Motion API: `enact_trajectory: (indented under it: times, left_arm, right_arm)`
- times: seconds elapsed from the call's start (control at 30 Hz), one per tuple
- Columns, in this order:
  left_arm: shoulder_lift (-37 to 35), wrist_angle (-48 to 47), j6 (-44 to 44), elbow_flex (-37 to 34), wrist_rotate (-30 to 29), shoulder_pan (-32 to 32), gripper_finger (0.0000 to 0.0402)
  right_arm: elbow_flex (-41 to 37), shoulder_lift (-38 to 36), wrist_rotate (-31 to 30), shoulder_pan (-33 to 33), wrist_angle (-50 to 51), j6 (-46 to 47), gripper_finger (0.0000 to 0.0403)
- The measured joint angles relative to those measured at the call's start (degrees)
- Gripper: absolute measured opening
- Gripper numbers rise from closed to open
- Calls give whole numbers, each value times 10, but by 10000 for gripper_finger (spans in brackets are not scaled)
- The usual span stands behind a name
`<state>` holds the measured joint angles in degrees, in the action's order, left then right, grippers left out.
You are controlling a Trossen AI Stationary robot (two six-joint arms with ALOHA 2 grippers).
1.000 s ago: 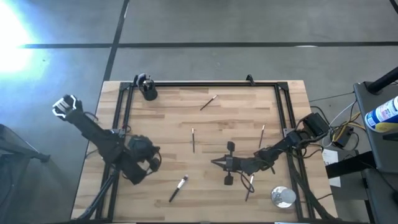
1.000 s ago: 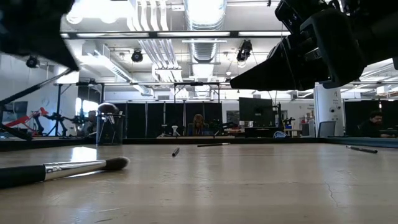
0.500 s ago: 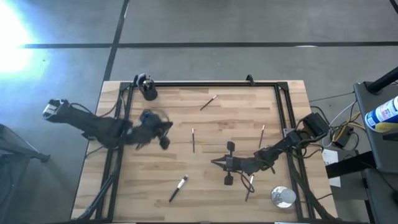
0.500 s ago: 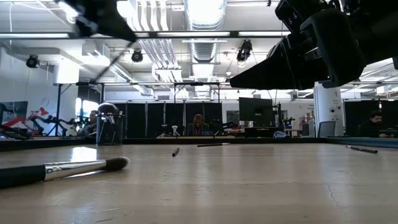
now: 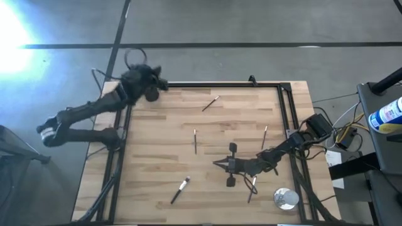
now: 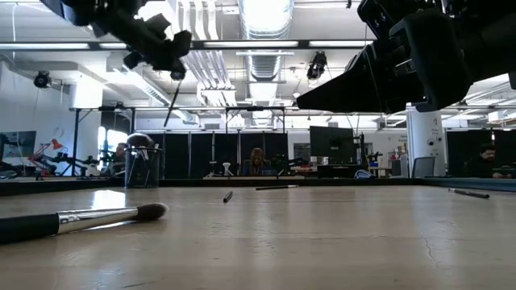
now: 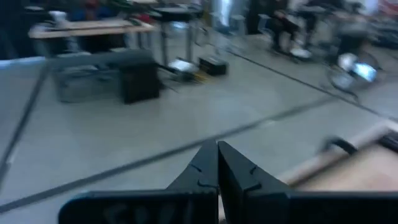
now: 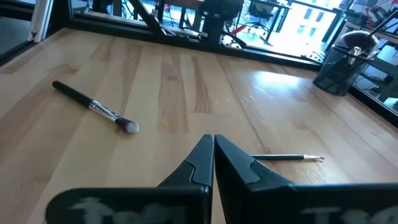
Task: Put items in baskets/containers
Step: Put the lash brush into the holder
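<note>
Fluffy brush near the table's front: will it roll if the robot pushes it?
Probably a little: the fluffy brush has a slim round handle lying flat on the wooden table. It looks light and stiff, with soft bristles.

The left gripper (image 5: 157,83) is hovering over the cup (image 5: 151,94) at the counter's (image 5: 163,150) far left corner; brushes are lying scattered across the middle.

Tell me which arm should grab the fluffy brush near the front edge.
Right. Its shut gripper points at the fluffy brush, close by. The left gripper is up at the far corner by the cup, shut on a thin brush.
</note>
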<state>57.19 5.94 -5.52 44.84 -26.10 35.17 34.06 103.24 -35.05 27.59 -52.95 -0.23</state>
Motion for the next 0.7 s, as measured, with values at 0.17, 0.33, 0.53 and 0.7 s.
enact_trajectory:
  times: [0.17,0.33,0.53,0.7]
  left_arm:
    - [7,64,12,-16,26,104,0]
    - [20,192,12,-86,42,150,0]
    - [34,331,20,-191,43,173,0]
    - [34,411,31,-259,42,187,0]
  right_arm:
    - [0,0,0,0,0,0,8]
    - [0,0,0,0,0,1,8]
    - [0,0,0,0,-1,5,8]
    - [0,0,0,0,-1,7,8]
